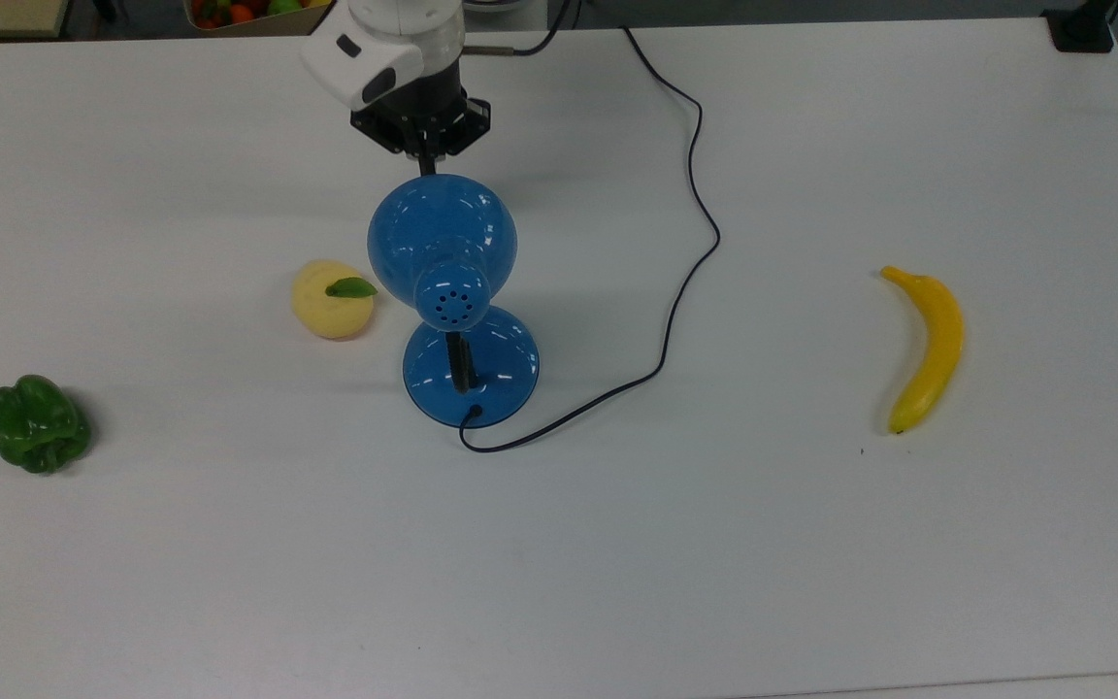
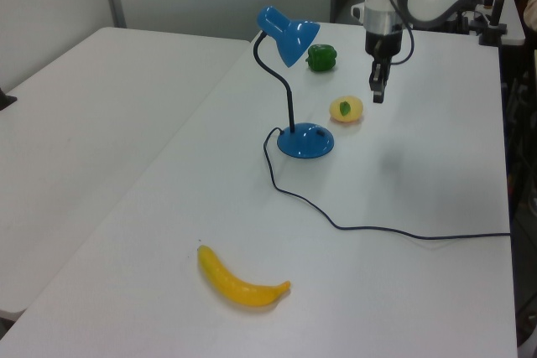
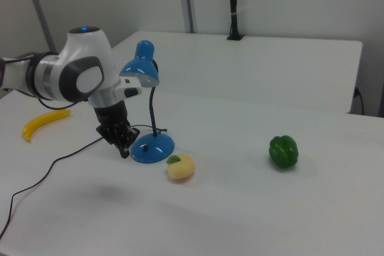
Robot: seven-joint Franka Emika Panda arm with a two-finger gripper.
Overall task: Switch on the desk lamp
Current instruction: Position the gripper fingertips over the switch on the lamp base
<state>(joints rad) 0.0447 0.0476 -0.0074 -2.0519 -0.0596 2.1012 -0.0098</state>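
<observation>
The desk lamp stands mid-table, glossy blue, with its dome shade (image 1: 443, 228) above its round base (image 1: 472, 374) and a black cord (image 1: 695, 194) trailing off toward the top view's far edge. The left view shows the shade (image 2: 288, 35) raised on a curved black neck over the base (image 2: 305, 141). My gripper (image 1: 426, 163) points down just beyond the shade's far rim in the top view, fingers together and holding nothing. In the left view the gripper (image 2: 377, 94) hangs above the table to the right of the lamp. In the right view the gripper (image 3: 125, 150) is close beside the base (image 3: 153, 146), not touching.
A yellow fruit with a green leaf (image 1: 331, 299) lies just left of the lamp in the top view. A green pepper (image 1: 38, 424) sits at the top view's far left and a banana (image 1: 928, 349) at its right. The white table (image 1: 617, 563) is bare in front.
</observation>
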